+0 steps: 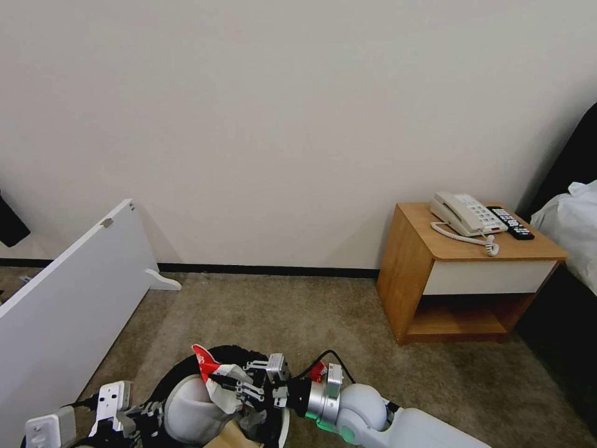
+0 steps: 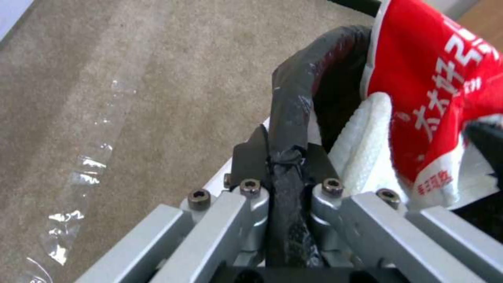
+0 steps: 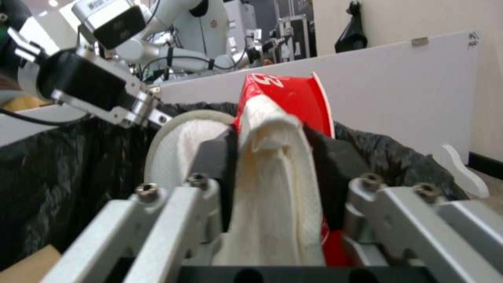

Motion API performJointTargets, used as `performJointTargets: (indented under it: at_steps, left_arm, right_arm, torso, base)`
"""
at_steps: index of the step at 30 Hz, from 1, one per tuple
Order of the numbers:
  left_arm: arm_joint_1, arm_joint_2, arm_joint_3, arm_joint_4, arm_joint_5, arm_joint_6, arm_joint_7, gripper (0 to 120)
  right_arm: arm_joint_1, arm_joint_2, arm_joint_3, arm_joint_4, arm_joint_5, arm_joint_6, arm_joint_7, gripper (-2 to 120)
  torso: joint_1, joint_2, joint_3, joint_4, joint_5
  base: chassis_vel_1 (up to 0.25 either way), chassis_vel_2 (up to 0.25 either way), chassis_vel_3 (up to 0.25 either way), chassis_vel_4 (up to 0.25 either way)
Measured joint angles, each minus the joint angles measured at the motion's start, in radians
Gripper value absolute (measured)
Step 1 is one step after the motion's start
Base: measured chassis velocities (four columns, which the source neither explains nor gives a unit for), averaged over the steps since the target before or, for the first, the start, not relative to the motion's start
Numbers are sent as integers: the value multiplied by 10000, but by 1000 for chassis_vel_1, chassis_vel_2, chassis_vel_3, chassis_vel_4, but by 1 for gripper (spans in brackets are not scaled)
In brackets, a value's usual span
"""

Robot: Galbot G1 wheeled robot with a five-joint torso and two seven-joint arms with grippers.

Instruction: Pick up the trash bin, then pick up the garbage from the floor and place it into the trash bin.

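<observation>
Crinkly black plastic bag (image 2: 290, 114), glossy red wrapper (image 2: 440, 78), short-pile carpet (image 1: 311, 317), matt metal pincer (image 2: 285, 157).

light: was even, soft, indoor.
shadows: were faint under the nightstand (image 1: 457, 311).
blur: wrist views were soft up close.

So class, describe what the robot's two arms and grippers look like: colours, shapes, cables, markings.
The right arm is glossy white, with a silver wrist ring, a green light and a looping black cable. The right gripper and left gripper have grey metal linkages with hex bolts and flat black fingers.
</observation>
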Motion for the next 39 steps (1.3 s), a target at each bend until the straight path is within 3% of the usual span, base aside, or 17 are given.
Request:
performJointTargets:
  at_steps: [5,16,27,34,39]
  left_arm:
    - [0,-16,9,0,-9,0,-4,4]
    - [25,-26,14,0,5,0,-15,4]
    - [0,-34,3,0,16,-3,-34,4]
    - [-14,-98,-16,0,92,-3,-44,4]
    - [-30,-145,-69,0,186,-4,-44,4]
  right_arm:
    - [-50,-133,108,261,-46,1,77,63]
    - [-153,-368,382,898,-57,220,98,99]
    - [-287,-748,742,1419,7,318,144,100]
    - [-1125,-572,2202,1884,873,697,354,100]
    - [-1648,-447,3405,2001,681,613,959,100]
  torso:
    - [0,0,0,0,0]
    - [0,0,0,0,0]
    - [0,0,0,0,0]
    - [0,0,0,0,1]
    - [0,0,0,0,0]
  base:
    - [0,0,0,0]
    - [0,0,0,0]
    - [0,0,0,0]
    - [0,0,0,0]
    - [0,0,0,0]
